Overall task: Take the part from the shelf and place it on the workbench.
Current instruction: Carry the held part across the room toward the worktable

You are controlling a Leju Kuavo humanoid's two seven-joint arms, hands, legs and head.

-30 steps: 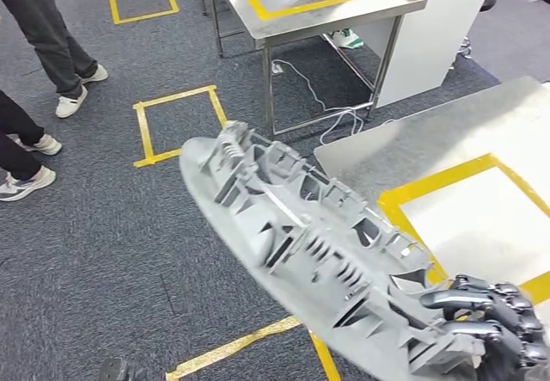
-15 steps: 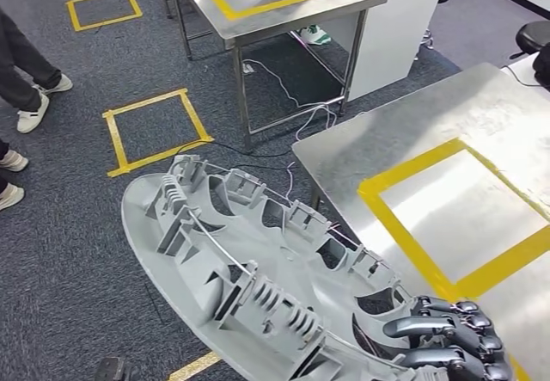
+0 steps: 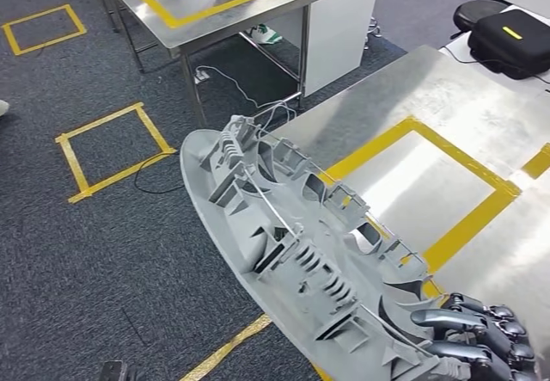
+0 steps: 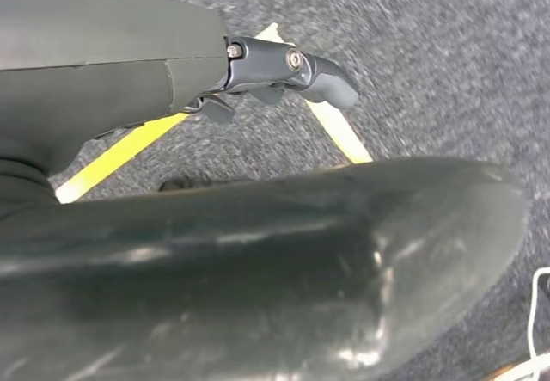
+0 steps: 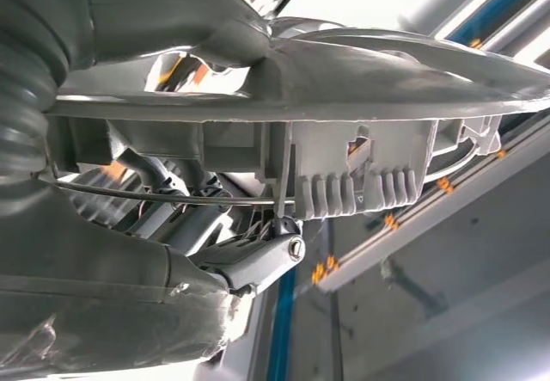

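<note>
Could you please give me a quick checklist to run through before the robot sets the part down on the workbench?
1. Right hand grips the grey part: ok.
2. Part over the workbench: not ok, most of it hangs over the carpet.
3. Yellow-taped square bare: ok.
4. Part level: not ok, tilted.
5. Left hand holds nothing: ok.
6. Black case clear of the square: ok.
</note>
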